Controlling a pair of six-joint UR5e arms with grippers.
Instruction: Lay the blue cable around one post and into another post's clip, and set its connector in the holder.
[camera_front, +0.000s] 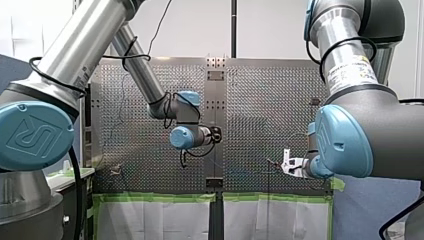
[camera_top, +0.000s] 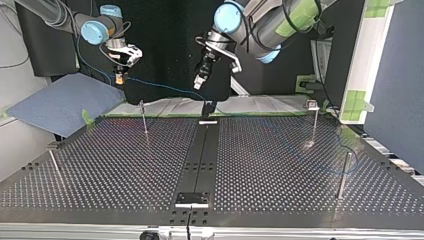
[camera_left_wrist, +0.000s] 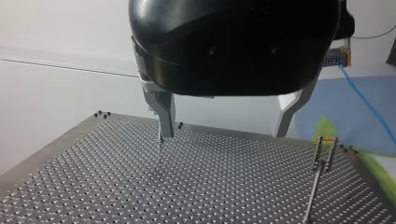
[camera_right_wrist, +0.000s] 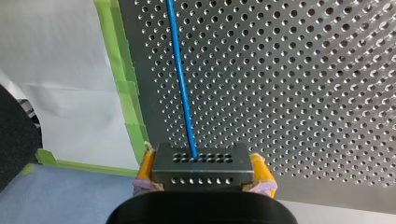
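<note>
- My right gripper (camera_right_wrist: 201, 176) is clamped on the grey connector (camera_right_wrist: 201, 163). Its yellow pads (camera_right_wrist: 145, 169) press on the connector's two short ends, and the holed face looks away from the wrist.
- The blue cable (camera_right_wrist: 180, 70) leaves the middle of that face and runs straight ahead. The connector's long axis lies roughly across the line of the green tape (camera_right_wrist: 122, 79) lining the tabletop (camera_right_wrist: 289, 84) edge, just inside it.
- In the top view the connector hangs in the air past the tabletop's far edge, at the view's left. The cable slopes from there toward the view's right, then shows only faintly over the holes. It curls near a post (camera_top: 343, 175) by the right edge.
- The other posts (camera_top: 144, 117) stand well apart from one another. One with a clip (camera_left_wrist: 322, 156) stands near the corner seen in the left wrist view.
- My left gripper (camera_left_wrist: 220, 136) hangs over the far edge near the middle. Its metal fingers (camera_left_wrist: 163, 116) are spread wide, grasp nothing and point down at the tabletop.
</note>
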